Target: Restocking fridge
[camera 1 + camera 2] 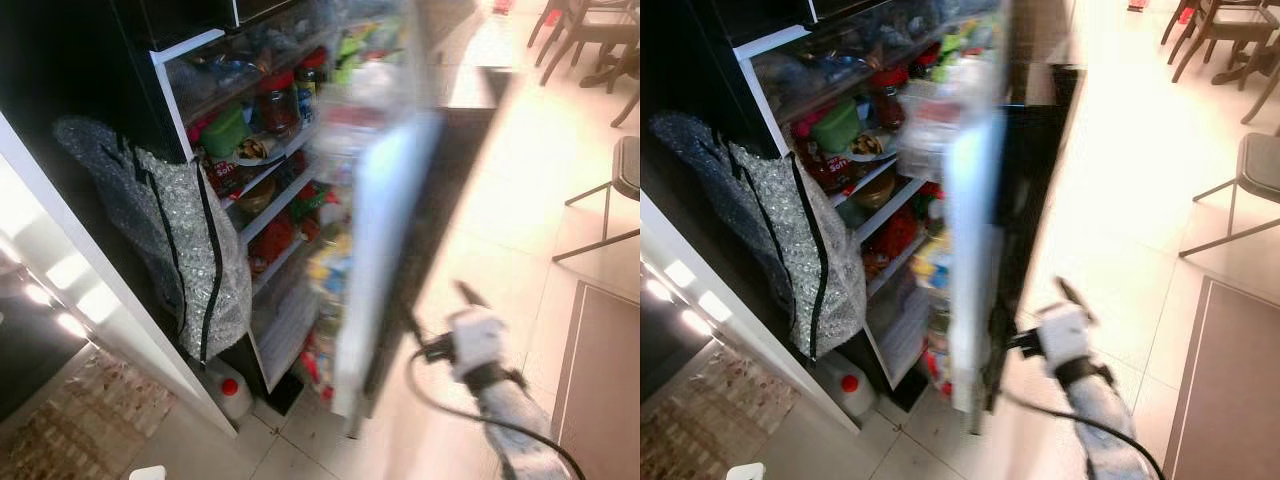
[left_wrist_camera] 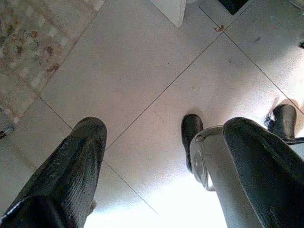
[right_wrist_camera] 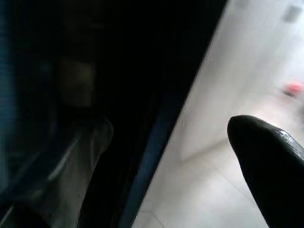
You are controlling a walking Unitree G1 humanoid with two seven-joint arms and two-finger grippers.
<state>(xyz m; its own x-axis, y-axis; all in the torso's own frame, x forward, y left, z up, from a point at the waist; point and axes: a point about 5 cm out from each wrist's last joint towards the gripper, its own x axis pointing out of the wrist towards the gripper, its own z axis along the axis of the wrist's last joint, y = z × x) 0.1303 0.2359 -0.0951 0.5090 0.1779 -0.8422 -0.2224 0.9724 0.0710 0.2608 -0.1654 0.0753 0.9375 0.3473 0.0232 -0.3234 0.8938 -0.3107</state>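
I have the fridge (image 1: pixel 270 200) in front of me with its door (image 1: pixel 385 250) standing open, blurred in both eye views. My right gripper (image 1: pixel 440 325) is raised at the door's outer edge, low down, on its dark outside face. In the right wrist view, one black finger (image 3: pixel 270 166) shows against the pale floor and the other is a dim shape against the dark door panel; the two sit well apart, so the pincer is spread and holds nothing. Whether a fingertip touches the door I cannot tell through the blur.

Beyond the pincer, inside the fridge, the shelves are packed: a red-lidded jar (image 1: pixel 278 100) on an upper shelf, a green tub (image 1: pixel 226 130) just beside it, and more jars and packets on the lower shelves. The door racks hold bottles and cartons, too smeared to name. A silver bubble-wrap bag (image 1: pixel 170 240) hangs at the fridge's far side from the pincer, and a white jug with a red cap (image 1: pixel 228 388) stands on the floor below it.

My left gripper (image 2: pixel 156 156) hangs low, pointing at the tiled floor (image 2: pixel 142 71), its fingers parted and empty, with a patterned rug (image 2: pixel 33 42) near it. Chairs (image 1: pixel 590 40) stand well behind my right arm.
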